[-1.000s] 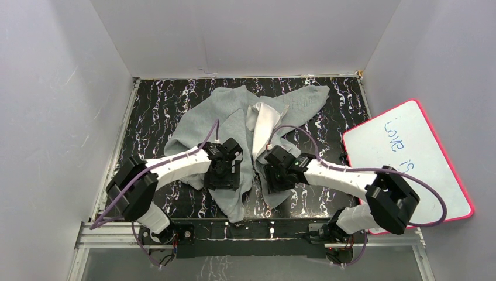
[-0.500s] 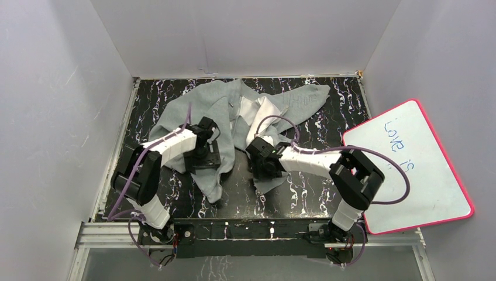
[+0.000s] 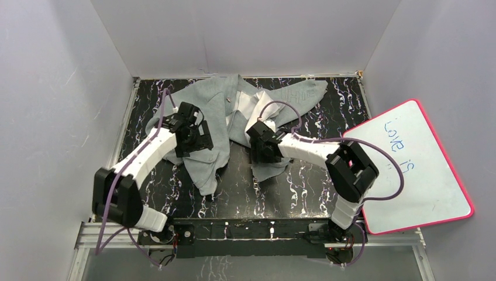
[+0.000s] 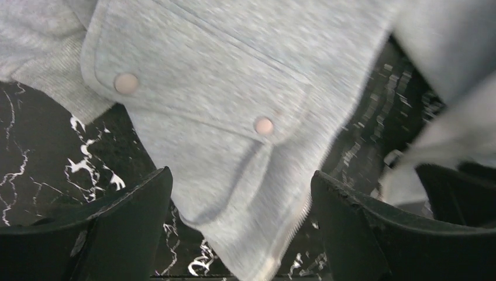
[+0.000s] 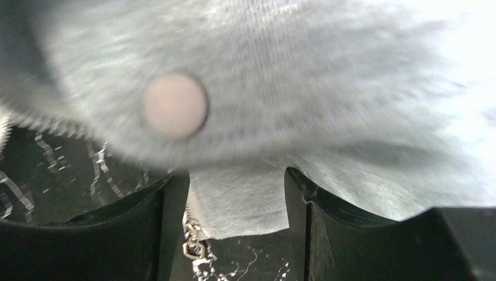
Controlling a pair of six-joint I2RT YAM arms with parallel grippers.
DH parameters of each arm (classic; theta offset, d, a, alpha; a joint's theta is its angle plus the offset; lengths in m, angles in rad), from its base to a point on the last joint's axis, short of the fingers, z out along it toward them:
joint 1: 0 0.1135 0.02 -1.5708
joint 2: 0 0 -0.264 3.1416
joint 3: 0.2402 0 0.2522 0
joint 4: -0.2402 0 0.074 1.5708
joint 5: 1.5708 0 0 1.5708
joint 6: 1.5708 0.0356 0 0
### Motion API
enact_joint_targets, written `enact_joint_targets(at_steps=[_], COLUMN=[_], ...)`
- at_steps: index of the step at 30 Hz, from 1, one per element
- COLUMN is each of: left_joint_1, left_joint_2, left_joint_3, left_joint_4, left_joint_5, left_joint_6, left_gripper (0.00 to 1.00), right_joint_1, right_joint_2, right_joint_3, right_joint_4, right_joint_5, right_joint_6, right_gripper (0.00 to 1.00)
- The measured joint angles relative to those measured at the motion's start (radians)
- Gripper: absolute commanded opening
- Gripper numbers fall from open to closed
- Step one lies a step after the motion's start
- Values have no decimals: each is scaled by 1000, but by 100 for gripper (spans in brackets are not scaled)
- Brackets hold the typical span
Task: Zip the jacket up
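A: Bench [image 3: 304,199] first: the jacket [image 3: 213,114] lies crumpled toward its far edge, front unzipped, white lining showing.

B: We read the left gripper [image 4: 241,175] as spread wide over the snap pocket [image 4: 199,99], gripping nothing; likely hunting the front edge. The right gripper [image 5: 236,175] straddles grey outer fabric beside the zipper teeth [image 5: 190,246]. Pinched or not, we cannot tell.

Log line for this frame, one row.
phase: pre-zip | jacket: unzipped, crumpled | left tool: open over pocket flap | right tool: jaws apart, grey outer fabric between, grip unclear
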State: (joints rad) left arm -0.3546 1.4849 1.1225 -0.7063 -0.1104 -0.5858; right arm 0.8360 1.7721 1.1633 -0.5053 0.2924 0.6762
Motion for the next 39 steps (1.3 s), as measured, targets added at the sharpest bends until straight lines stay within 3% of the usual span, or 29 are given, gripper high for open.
enact_joint_targets(at_steps=[6,11,16,24,30,34,39], left_joint_1=[-16,-71,-200,-338,-343,-343,-343], left_joint_2=[-209,-238,-227,-200,-246,-264,-176], left_joint_3=[-57,-129,-185,-213,-213,-212,-213], left_joint_4=[-10,-30,-62,-78,-103,-118,-88], left_joint_5=[120,162,142,66,-7,-48,-40], left_joint_6=[-1,-28,-85,-180,-203,-206,-203], left_gripper=[81,70,58,34,0,0,0], right_joint_1=[2,2,2,2,2,2,2], right_joint_2=[-158,-256,-321,-344,-347,-347,-346], right_joint_3=[-53,-109,-146,-148,-174,-192,-198], right_joint_4=[0,-5,-25,-32,-32,-30,-26], right_joint_5=[-33,-69,-82,-85,-87,-90,-94], right_joint_6=[10,32,41,48,51,53,54], right_gripper=[70,70,70,70,70,70,70])
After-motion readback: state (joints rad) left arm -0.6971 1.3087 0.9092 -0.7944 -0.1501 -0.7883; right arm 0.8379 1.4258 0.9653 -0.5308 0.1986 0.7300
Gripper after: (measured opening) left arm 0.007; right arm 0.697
